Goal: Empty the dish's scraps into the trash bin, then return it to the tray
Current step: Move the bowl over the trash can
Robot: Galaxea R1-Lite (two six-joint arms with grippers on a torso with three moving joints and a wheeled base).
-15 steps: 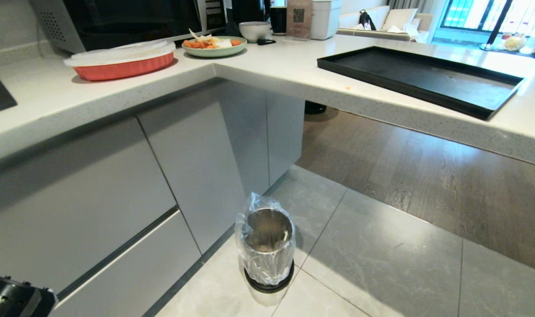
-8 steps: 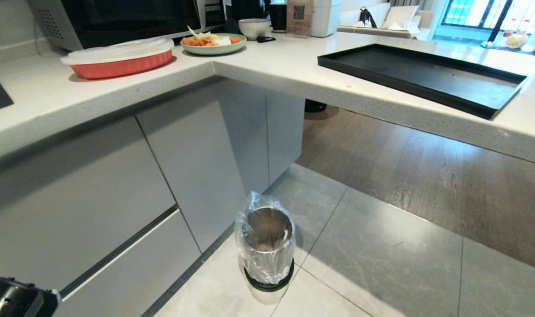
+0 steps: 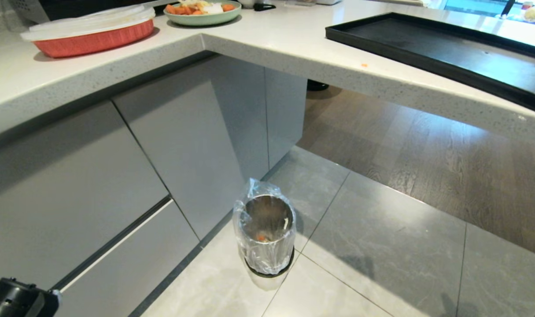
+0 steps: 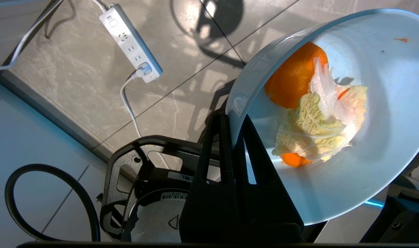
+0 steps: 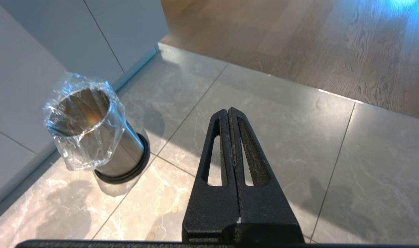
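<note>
- The left hand (image 4: 234,120) pinches the rim of the dish (image 4: 378,144), its two black fingers clamped on the wall at the lower centre of the left wrist view.
- The dish is tilted and fills the right side of that view; the scraps (image 4: 312,113), orange carrot and pale cabbage leaf, lie against its inner wall.
- Behind it on the tiled floor lies a white power strip (image 4: 130,43), upper left.
- The trash bin (image 3: 264,233) stands on the floor at lower centre of the head view, beside the grey cabinets.
- The tray (image 3: 443,53) sits on the tabletop (image 3: 293,44), upper right.
- The right hand (image 5: 229,115) hangs over the floor near the bin, fingers pressed together, holding nothing.
</note>
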